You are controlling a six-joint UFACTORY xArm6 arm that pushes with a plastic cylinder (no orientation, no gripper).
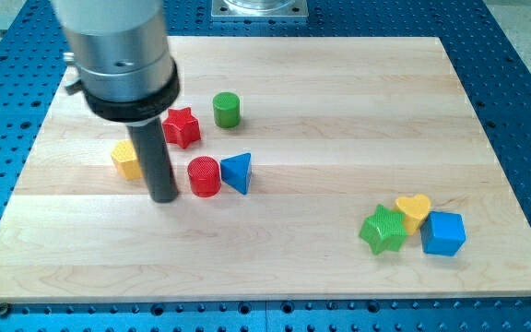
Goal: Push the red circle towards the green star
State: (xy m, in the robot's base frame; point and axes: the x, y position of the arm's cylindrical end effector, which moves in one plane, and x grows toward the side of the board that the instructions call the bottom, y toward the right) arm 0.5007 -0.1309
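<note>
My tip (164, 197) rests on the wooden board (339, 111) just beside the red circle (204, 176), at its 9 o'clock; whether they touch cannot be told. There is no hand to open or close: the arm ends in a plain dark rod that holds nothing.

The blue triangle (238, 172) touches the circle at its 3 o'clock, directly in the path. The green star (383, 230) lies well apart, toward 4 o'clock, beside a yellow heart (414, 209) and a blue cube (443, 232).

Likely risk: a straight push would drive the triangle ahead of the circle, or deflect the circle off line; an off-centre contact would let the round block slip aside.

The rod stands upright beneath a wide grey housing (118, 51) and hides part of the yellow block (125, 159). A red star (182, 126) and a green cylinder (227, 110) sit toward 12 and 1 o'clock.
</note>
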